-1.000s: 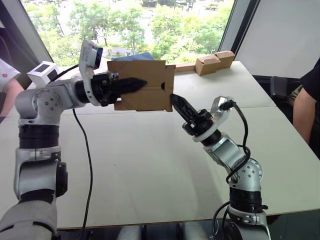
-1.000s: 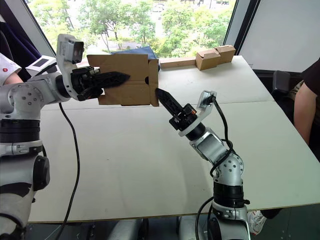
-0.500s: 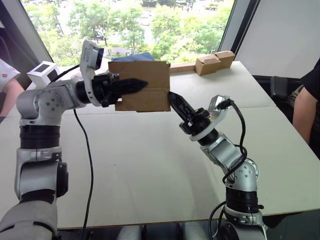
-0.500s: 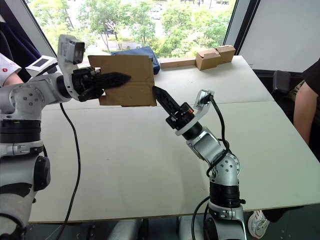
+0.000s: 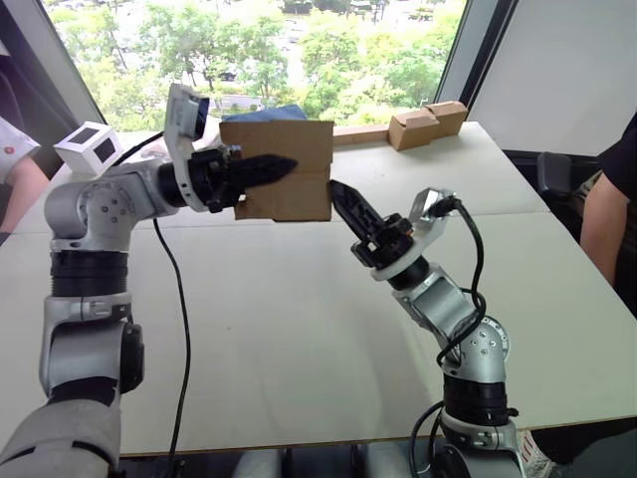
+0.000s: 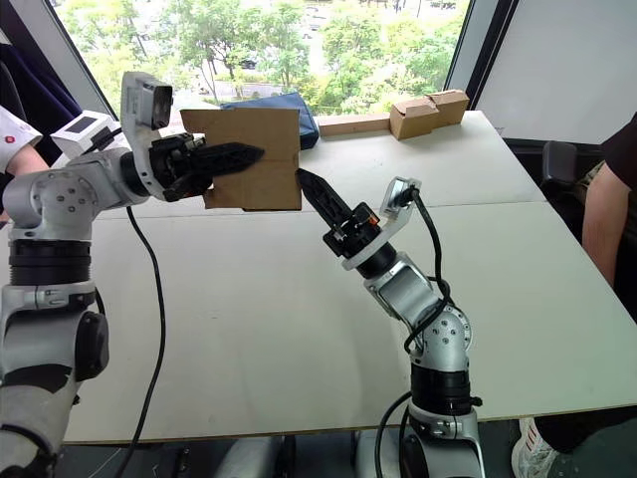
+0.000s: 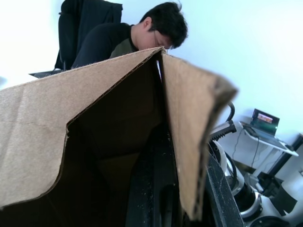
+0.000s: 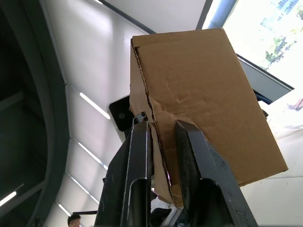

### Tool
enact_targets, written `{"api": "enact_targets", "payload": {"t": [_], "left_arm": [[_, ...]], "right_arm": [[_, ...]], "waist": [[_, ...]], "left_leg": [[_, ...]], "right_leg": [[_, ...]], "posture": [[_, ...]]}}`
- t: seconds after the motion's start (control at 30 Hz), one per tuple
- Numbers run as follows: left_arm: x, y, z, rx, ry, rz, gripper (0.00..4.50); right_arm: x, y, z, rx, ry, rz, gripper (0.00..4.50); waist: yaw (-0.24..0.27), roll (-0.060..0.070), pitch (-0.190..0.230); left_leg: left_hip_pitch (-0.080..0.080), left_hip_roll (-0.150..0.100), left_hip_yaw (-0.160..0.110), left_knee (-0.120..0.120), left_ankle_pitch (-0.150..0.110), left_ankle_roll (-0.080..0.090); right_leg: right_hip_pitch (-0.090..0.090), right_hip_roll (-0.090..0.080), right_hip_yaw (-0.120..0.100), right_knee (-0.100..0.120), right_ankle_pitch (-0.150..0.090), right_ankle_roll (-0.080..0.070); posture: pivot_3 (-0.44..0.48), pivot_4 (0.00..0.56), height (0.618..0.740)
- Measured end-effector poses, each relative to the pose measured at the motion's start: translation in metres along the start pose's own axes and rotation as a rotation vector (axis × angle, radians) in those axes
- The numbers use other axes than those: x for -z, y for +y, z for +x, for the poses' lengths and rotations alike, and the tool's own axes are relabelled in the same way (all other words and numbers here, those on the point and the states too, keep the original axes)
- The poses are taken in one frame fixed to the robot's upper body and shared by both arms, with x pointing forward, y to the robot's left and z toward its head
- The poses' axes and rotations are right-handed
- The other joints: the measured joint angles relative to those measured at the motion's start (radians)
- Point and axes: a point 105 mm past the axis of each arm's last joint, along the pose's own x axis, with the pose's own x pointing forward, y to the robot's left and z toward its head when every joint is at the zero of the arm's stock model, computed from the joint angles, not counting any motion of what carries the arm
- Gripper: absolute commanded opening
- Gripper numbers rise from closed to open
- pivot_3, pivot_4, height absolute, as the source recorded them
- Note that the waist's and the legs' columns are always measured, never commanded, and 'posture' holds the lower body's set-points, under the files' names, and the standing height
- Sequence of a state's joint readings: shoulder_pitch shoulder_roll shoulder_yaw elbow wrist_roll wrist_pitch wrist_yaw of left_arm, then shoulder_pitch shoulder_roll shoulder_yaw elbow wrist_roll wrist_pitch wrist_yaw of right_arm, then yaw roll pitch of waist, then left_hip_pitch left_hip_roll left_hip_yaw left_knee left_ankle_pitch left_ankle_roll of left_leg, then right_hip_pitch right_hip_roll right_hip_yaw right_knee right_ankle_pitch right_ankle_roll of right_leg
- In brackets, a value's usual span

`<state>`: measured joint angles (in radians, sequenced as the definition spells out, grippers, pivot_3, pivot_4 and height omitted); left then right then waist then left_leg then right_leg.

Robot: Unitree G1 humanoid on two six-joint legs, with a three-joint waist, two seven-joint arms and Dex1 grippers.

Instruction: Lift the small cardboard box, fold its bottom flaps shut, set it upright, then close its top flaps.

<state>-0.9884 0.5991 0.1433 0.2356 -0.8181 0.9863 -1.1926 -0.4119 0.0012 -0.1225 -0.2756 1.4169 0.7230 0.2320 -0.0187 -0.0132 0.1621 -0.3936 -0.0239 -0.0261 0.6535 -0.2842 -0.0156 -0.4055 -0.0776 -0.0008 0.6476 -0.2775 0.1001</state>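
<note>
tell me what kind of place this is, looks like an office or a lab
Probably an office or lab meeting room used for robot trials: a wide white table by a large window onto trees, a seated person at the table's edge, and spare cardboard boxes at its far side.

Layout check: small cardboard box [image 5: 284, 169] held up above the table [image 5: 299, 329], between my two arms.

My left gripper [image 5: 267, 169] comes in from the left, one finger across the box's near wall and one inside it. My right gripper [image 5: 343, 199] points up at the box's lower right corner, its tips either side of a flap edge there. Paired boxes on a strip [image 5: 423, 122] at the far right of the table, white cube [image 5: 88, 144] far left, folded cloth [image 6: 284, 103] just behind the held box. One person [image 5: 607, 214] beside the table's right edge, another person's arm [image 5: 15, 169] at the left edge.
</note>
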Motion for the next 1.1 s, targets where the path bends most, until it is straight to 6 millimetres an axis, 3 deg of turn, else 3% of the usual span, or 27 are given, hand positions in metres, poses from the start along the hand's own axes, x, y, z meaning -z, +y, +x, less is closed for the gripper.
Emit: {"api": "enact_targets", "payload": {"t": [0.23, 0.4, 0.5, 0.57, 0.87, 1.1], "left_arm": [[0.0, 0.0, 0.0, -0.004, 0.001, -0.004, 0.0], [-0.001, 0.0, -0.002, -0.009, 0.006, -0.001, 0.0], [-0.001, -0.001, -0.001, -0.008, 0.007, -0.003, 0.0], [-0.001, -0.002, -0.001, -0.005, 0.01, 0.0, 0.0], [0.001, -0.004, 0.004, 0.014, 0.01, -0.013, 0.0], [0.008, -0.002, 0.002, 0.003, 0.021, -0.027, 0.0]], "right_arm": [[-0.008, -0.001, -0.013, 0.03, 0.04, -0.065, 0.81], [-0.027, 0.0, -0.024, 0.057, 0.02, -0.122, 0.81], [-0.032, -0.001, -0.026, 0.064, -0.002, -0.133, 0.08], [-0.034, -0.002, -0.025, 0.076, -0.015, -0.148, 0.03], [-0.015, -0.004, -0.002, 0.07, 0.04, -0.206, 0.03], [-0.009, -0.009, -0.003, 0.09, 0.064, -0.219, 0.03]], "waist": [[0.001, 0.0, 0.0], [0.001, 0.0, 0.0], [-0.001, 0.0, 0.0], [0.0, 0.0, 0.0], [0.0, 0.0, 0.0], [0.002, 0.0, 0.0]], "left_leg": [[0.0, 0.0, 0.0, 0.0, 0.0, 0.0], [0.0, 0.0, 0.0, 0.0, 0.0, 0.0], [0.0, 0.0, 0.0, 0.0, 0.0, 0.0], [0.0, 0.0, 0.0, 0.0, 0.0, 0.0], [0.0, 0.0, 0.0, 0.0, 0.0, 0.0], [0.0, 0.0, 0.0, 0.0, 0.0, 0.0]], "right_leg": [[0.0, 0.0, 0.0, 0.0, 0.0, 0.0], [0.0, 0.0, 0.0, 0.0, 0.0, 0.0], [0.0, 0.0, 0.0, 0.0, 0.0, 0.0], [0.0, 0.0, 0.0, 0.0, 0.0, 0.0], [0.0, 0.0, 0.0, 0.0, 0.0, 0.0], [0.0, 0.0, 0.0, 0.0, 0.0, 0.0]], "posture": [[0.0, 0.15, 0.74], [0.0, 0.15, 0.74], [0.0, 0.15, 0.74], [0.0, 0.15, 0.74], [0.0, 0.15, 0.74], [0.0, 0.15, 0.74]]}}
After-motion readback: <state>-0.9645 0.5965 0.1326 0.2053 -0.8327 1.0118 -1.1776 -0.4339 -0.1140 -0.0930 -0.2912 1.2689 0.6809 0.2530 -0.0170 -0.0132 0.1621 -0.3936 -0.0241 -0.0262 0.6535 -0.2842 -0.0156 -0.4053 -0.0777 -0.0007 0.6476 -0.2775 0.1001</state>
